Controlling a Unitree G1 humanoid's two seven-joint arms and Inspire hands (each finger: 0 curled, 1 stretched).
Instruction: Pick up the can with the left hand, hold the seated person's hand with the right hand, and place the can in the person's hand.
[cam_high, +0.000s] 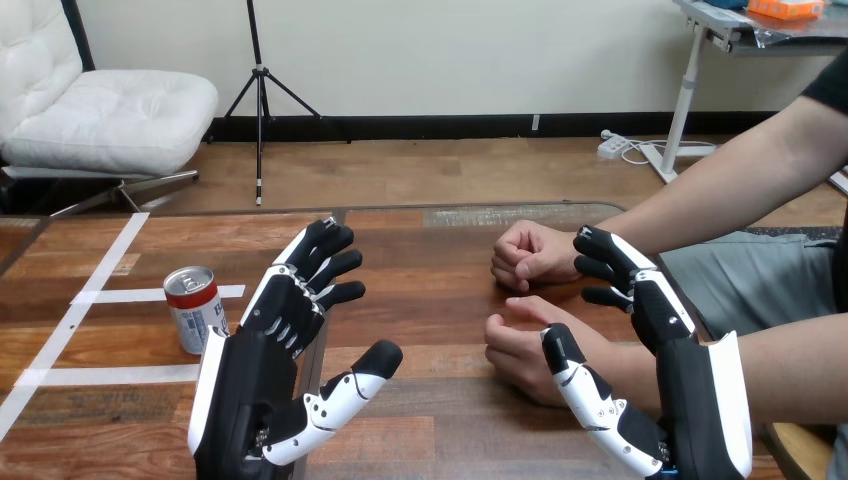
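Upright silver can (196, 308) with red top, bare counter (440, 250) around it, left hand (262, 372) spread empty beside it, right hand (688, 395) open, empty

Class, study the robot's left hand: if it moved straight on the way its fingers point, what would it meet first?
Probably nothing: the left hand, fingers straight, points forward and slightly rightward over bare table. The can stands to its left, off that line, though height is hard to judge.

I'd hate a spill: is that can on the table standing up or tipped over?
Upright. The can stands on its base on the table, silver top facing up.
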